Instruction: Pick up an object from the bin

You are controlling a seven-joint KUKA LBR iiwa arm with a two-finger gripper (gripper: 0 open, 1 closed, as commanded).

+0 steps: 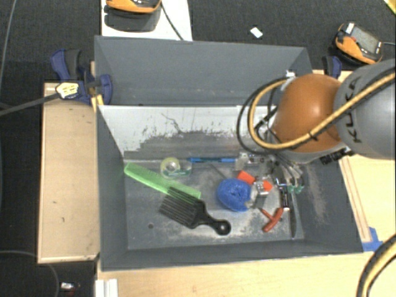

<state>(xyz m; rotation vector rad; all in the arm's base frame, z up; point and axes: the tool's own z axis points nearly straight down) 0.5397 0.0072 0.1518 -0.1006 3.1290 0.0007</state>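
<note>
My gripper [276, 177] hangs low over the right half of the bin, just below the orange wrist cover. Right beside it on the left lies a crumpled blue lump [233, 194]. A small orange piece [245, 177] sits at the lump's upper right edge, touching or nearly touching the gripper. Just below the gripper lies a small tool with red handles [272, 218], alongside a dark slim bar [291, 214].
A black wide-tooth hair pick [187, 210] lies in the bin's middle front, with a green comb [159, 179] slanting above it. A little roll of clear tape and a blue pen [212, 160] rest near the back wall. The arm covers the bin's right rear corner.
</note>
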